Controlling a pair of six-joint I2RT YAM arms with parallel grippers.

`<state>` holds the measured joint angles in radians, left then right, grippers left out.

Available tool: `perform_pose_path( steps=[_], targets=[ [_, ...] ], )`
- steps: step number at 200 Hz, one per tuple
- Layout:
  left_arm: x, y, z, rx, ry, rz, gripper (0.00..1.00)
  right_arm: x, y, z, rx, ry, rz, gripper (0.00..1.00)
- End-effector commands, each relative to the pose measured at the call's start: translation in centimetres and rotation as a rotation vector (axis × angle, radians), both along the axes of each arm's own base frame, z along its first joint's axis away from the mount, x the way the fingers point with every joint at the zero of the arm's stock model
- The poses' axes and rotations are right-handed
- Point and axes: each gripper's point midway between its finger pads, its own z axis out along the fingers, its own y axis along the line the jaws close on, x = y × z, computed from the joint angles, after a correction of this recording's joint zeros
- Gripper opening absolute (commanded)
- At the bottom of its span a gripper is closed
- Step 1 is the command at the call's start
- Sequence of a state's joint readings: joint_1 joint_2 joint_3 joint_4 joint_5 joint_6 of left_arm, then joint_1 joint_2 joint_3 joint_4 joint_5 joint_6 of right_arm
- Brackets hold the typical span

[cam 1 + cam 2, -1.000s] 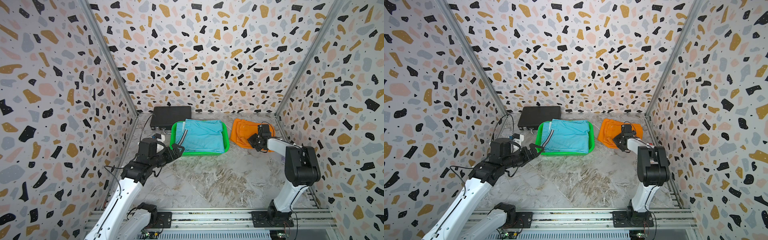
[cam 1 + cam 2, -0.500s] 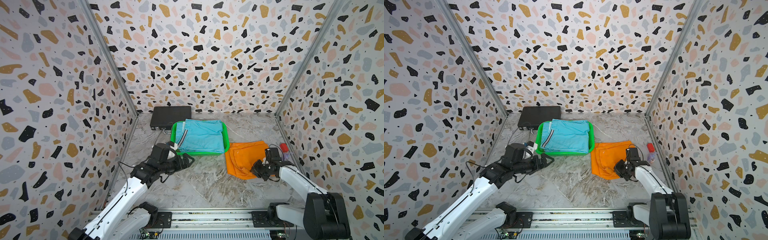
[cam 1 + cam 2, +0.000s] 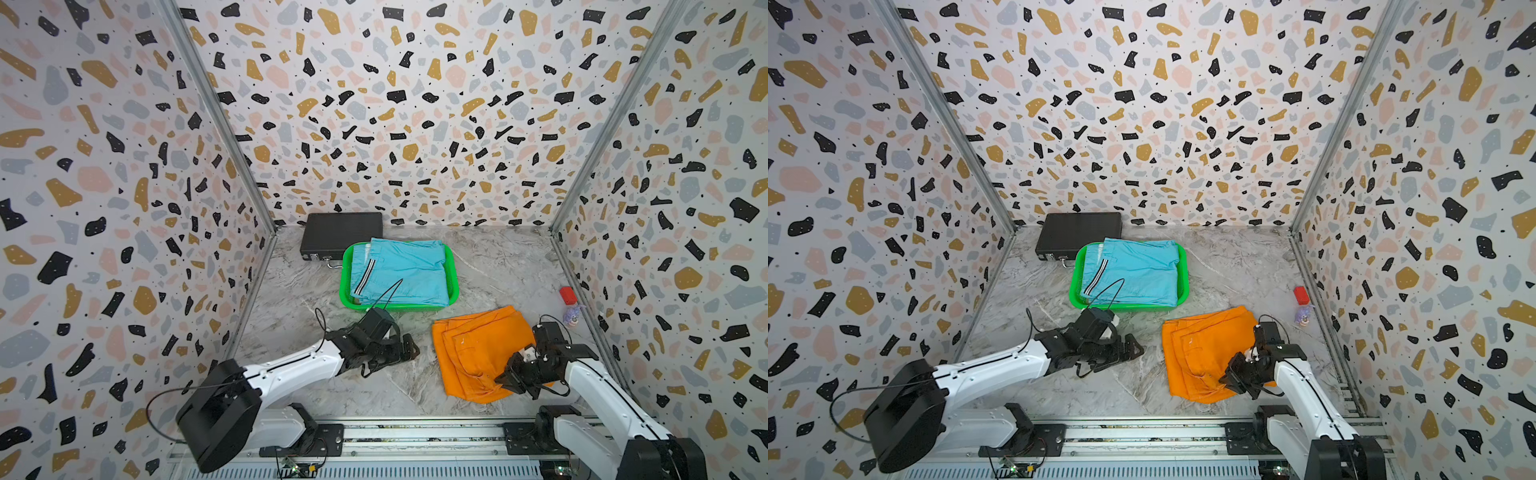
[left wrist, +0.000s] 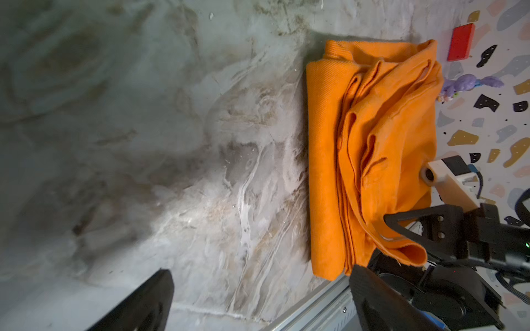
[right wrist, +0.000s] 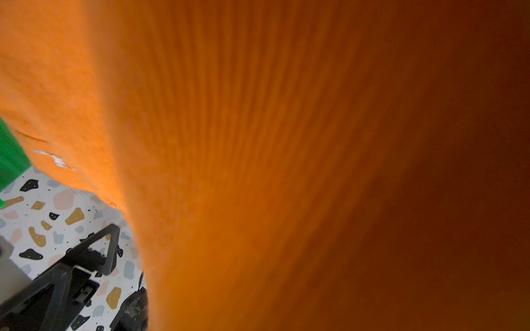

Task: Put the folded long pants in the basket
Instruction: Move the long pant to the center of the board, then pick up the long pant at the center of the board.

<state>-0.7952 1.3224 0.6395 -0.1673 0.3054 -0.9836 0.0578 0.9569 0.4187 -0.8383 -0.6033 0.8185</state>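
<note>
The green basket [image 3: 344,286] [image 3: 1074,286] stands at the back middle, and folded turquoise pants [image 3: 409,270] [image 3: 1138,272] with a striped side lie on top in it. The orange folded pants [image 3: 473,353] [image 3: 1200,353] [image 4: 372,129] lie on the table at the front right. My right gripper [image 3: 509,376] [image 3: 1229,376] holds their near right corner, which is lifted between its fingers [image 4: 415,223]. Orange cloth [image 5: 286,143] fills the right wrist view. My left gripper [image 3: 409,351] [image 3: 1133,351] [image 4: 258,301] hangs open and empty, low over the table left of the orange pants.
A flat black box [image 3: 340,235] lies behind the basket against the back wall. A red block [image 3: 566,296] and a small purple toy [image 3: 572,316] sit by the right wall. The metal rail [image 3: 415,436] runs along the front edge, close to the orange pants.
My right gripper has dragged the orange pants from beside the basket at the back right to the front right. My left arm has swung from the basket's left side to the table in front of it.
</note>
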Motion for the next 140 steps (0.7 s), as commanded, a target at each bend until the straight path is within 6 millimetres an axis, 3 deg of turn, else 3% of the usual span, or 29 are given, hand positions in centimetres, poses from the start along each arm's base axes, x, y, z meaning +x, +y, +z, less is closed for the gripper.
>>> perform_pose_path(
  steps=[1, 16, 37, 90, 140],
  targets=[
    [1.1, -3.0, 1.7, -0.076, -0.047, -0.014, 0.99, -2.4, 1.5, 0.0, 0.110, 0.090, 0.019, 0.40],
    [0.9, -3.8, 1.3, -0.068, -0.032, -0.032, 0.97, -1.5, 2.5, 1.1, 0.184, 0.044, 0.015, 0.54],
    [0.7, -4.8, 0.8, -0.056, -0.016, -0.053, 0.96, 0.3, 3.5, 3.9, 0.262, -0.062, 0.045, 0.66],
    [0.3, -7.6, -0.2, -0.043, 0.014, -0.120, 0.93, 4.3, 4.8, 13.5, 0.305, -0.312, 0.224, 0.73],
    [0.4, -9.8, -1.9, -0.025, 0.062, -0.149, 0.87, 6.1, 5.7, 18.3, 0.324, -0.453, 0.312, 0.74]
  ],
)
